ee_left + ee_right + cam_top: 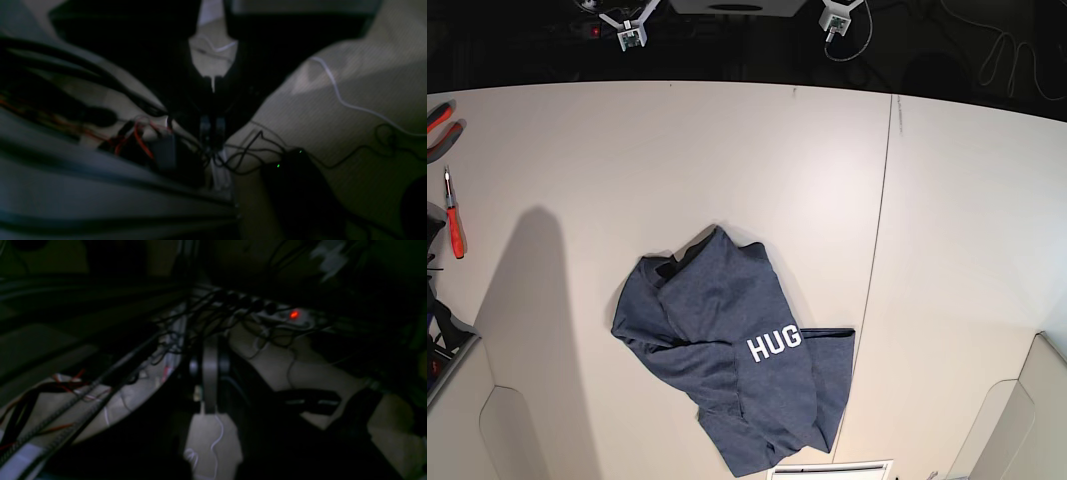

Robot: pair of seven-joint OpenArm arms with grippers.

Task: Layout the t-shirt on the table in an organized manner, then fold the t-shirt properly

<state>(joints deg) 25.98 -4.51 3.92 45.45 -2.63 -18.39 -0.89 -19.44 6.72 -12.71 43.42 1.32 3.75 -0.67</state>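
- The t-shirt (732, 355) lies crumpled on the bench (947, 220), near the front edge and a little left of the thin dark seam; white "HUG" lettering faces up and the dark collar sits at its upper left.
- Both arms show only in part, at the top edge of the base view. My left end effector (212, 133) and right end effector (210, 373) both look out over cables in dim light, away from the cloth; both are clenched on nothing.
- I judge the laying-out step has not begun: the shirt is bunched, with one layer folded over another and a flap spread toward the seam.
- To do it well, I would release both end effectors before coming down, then pinch single layers at two well-separated points, ideally the shoulders beside the collar.
- I would lift just enough to let the body hang free, then drag it away from the front edge so the hem trails flat.
- The risk I see is grabbing two layers at once, which would keep the fold locked in.
- Pliers and a screwdriver (454, 215) lie at the bench's far left, well apart.
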